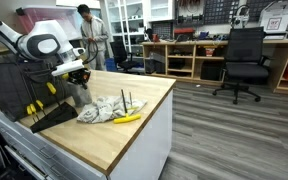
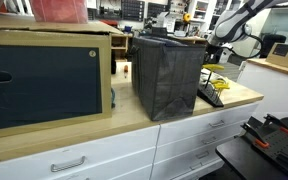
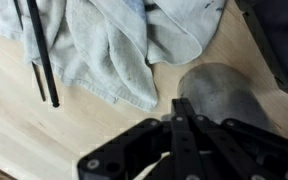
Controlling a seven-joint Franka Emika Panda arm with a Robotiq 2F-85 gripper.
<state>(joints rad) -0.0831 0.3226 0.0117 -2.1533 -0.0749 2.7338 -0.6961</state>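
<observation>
Shut tight with nothing between its fingers, the robot's claw hangs over the wooden surface, just right of a crumpled grey cloth. Two thin black rods cross the cloth's left edge. In an exterior view, a yellow object lies against the cloth.

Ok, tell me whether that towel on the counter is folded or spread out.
Crumpled, neither folded nor spread flat. In the wrist view the towel lies in loose, overlapping bunches on the wooden counter.
</observation>
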